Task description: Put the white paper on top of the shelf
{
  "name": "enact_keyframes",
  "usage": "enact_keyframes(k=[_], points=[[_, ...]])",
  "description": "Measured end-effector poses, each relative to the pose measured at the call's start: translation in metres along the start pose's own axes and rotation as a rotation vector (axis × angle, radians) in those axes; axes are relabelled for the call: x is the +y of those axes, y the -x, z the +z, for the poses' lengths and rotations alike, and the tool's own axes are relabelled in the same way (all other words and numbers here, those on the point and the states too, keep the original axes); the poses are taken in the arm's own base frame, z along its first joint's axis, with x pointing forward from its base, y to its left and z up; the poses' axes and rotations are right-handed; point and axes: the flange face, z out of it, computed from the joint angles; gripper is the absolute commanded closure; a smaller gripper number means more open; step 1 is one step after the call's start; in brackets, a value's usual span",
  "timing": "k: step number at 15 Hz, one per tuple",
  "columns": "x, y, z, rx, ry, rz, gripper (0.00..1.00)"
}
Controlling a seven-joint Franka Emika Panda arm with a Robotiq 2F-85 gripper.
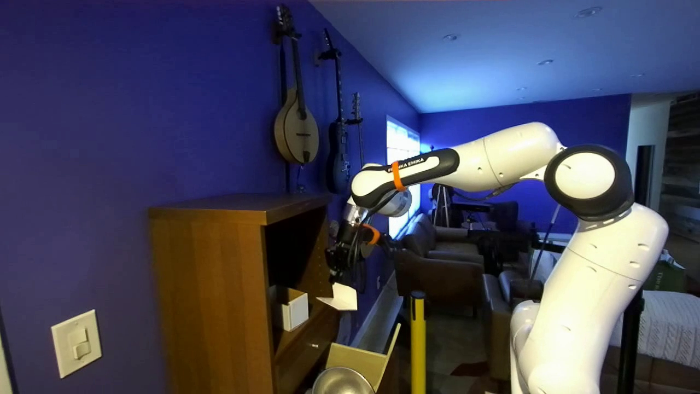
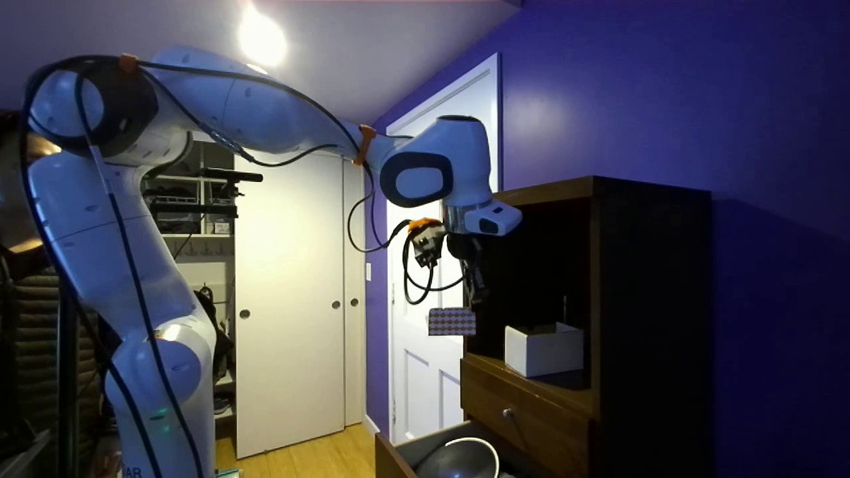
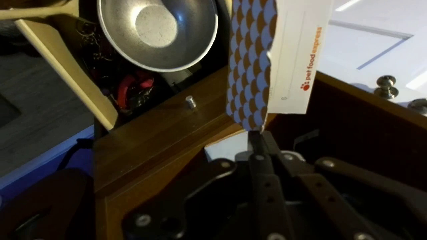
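Note:
The white paper (image 1: 344, 297) is a folded piece, held in the air in front of the shelf's open compartment. Its patterned side faces an exterior view (image 2: 452, 321). In the wrist view the paper (image 3: 295, 60) shows a white printed face and a blue and brown patterned flap. My gripper (image 3: 260, 132) is shut on the flap's edge and points down; it also shows in both exterior views (image 1: 334, 273) (image 2: 477, 295). The brown wooden shelf (image 1: 235, 203) stands against the purple wall, its top above the gripper. It also shows in an exterior view (image 2: 654, 299).
A white open box (image 2: 544, 352) sits inside the compartment. Below, a pulled-out drawer (image 3: 66, 73) sticks out and holds a metal bowl (image 3: 156, 26). A closed drawer with a knob (image 2: 508, 413) lies between. A yellow post (image 1: 418, 342) and wall-hung instruments (image 1: 298, 128) are nearby.

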Motion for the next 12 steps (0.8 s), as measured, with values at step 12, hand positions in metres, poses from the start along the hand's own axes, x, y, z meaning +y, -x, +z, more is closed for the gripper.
enact_keyframes(k=[12], points=[[0.047,-0.029,-0.083,0.384,0.032,0.129,1.00]])
